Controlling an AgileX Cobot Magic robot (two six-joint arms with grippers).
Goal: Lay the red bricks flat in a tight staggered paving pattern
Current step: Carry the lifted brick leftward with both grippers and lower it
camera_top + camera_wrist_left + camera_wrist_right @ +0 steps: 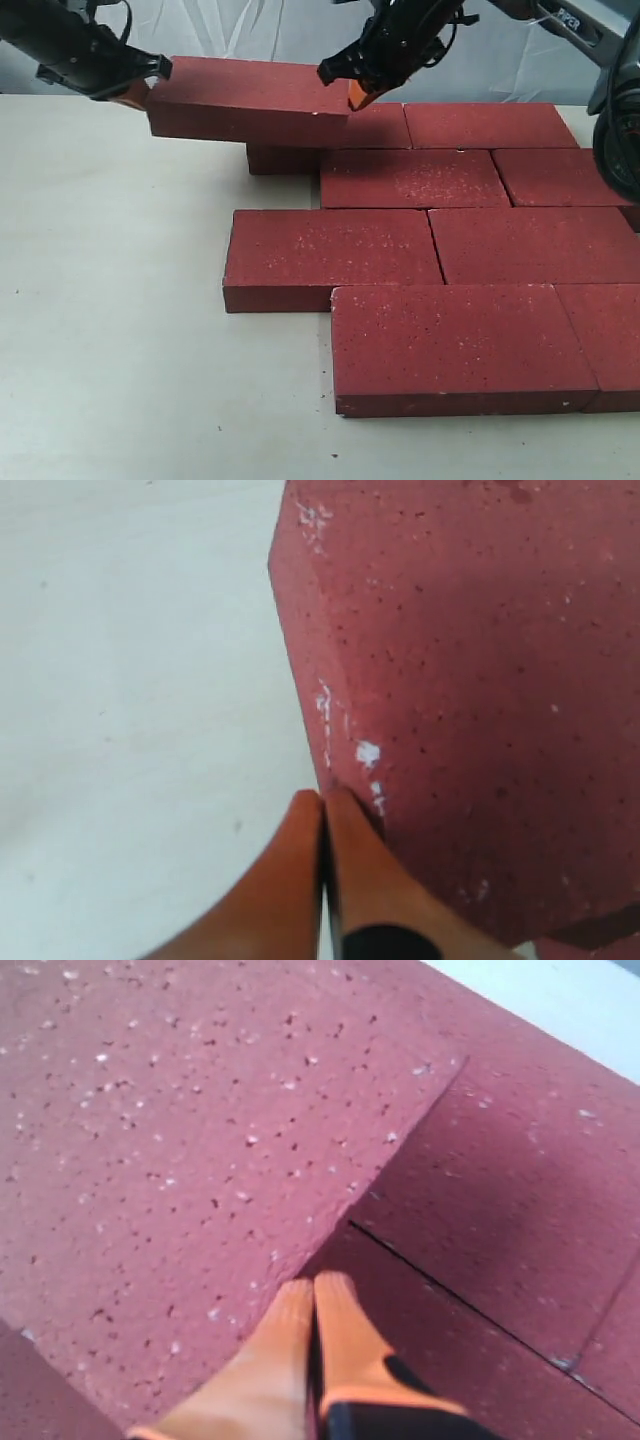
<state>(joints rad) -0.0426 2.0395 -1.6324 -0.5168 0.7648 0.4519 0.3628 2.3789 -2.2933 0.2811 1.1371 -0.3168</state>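
I count eight red bricks (pixel 330 255) lying flat on the surface (pixel 110 300) in staggered, close-jointed rows, so I judge the paving nearly complete. The ninth, a raised brick (pixel 245 100), hangs over the rear-left flat brick (pixel 285 158) and has yet to be set down; I cannot tell whether the two touch. The left jaws and the right jaws are each pressed together, pinching nothing, tips bearing on opposite ends of the raised brick. The bricks carry no label, and white lettering on the right arm (pixel 570 18) is cut off, reading only "PER".
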